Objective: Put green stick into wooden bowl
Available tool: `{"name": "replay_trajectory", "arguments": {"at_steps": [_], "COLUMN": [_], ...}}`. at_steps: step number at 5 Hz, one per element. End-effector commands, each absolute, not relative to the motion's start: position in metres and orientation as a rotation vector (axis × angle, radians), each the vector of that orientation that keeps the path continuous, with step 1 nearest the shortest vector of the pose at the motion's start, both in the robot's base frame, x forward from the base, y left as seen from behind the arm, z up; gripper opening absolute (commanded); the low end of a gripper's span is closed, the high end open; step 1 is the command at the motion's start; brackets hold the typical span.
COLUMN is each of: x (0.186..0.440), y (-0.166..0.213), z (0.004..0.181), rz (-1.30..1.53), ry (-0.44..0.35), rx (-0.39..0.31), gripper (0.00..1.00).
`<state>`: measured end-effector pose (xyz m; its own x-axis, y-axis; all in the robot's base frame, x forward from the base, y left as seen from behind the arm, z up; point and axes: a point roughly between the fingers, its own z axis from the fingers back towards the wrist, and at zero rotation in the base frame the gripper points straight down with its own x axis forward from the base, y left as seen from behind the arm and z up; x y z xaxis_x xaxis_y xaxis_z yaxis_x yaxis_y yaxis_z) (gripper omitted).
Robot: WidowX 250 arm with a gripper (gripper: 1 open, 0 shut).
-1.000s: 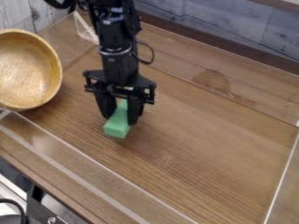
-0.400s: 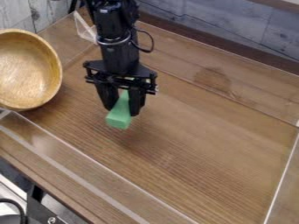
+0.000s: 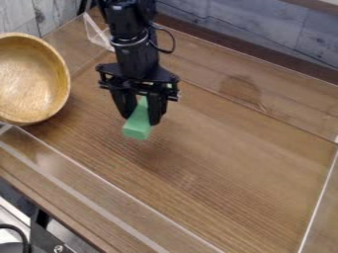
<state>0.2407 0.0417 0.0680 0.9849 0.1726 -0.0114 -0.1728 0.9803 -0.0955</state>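
My black gripper [image 3: 140, 117] points straight down over the middle of the wooden table and is shut on the green stick [image 3: 138, 125], a small bright green bar held upright and slightly tilted between the fingers. The stick hangs a little above the tabletop. At the left edge of the view sits the wooden bowl [image 3: 40, 59], round, light tan, with nothing visible inside it. The bowl lies to the left of the gripper, a short way off.
A brown wooden tabletop [image 3: 238, 128] stretches to the right and toward the front. A clear raised rim [image 3: 79, 168] runs along the table's near side. A grey plank wall [image 3: 264, 25] stands behind the table.
The gripper has risen with the green stick, lifting it off the table. The bowl has not moved.
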Motion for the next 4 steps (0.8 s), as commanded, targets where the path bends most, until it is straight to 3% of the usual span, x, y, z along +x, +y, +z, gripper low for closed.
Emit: {"name": "replay_trajectory", "arguments": {"at_steps": [1,4], "x": [0.2496,0.2449], "y": [0.0432,0.0393], "z": [0.0866,0.081], "rz": [0.14,0.08], "ry": [-0.089,-0.118], "rx": [-0.083,-0.069], "gripper": [0.0,0.0]}}
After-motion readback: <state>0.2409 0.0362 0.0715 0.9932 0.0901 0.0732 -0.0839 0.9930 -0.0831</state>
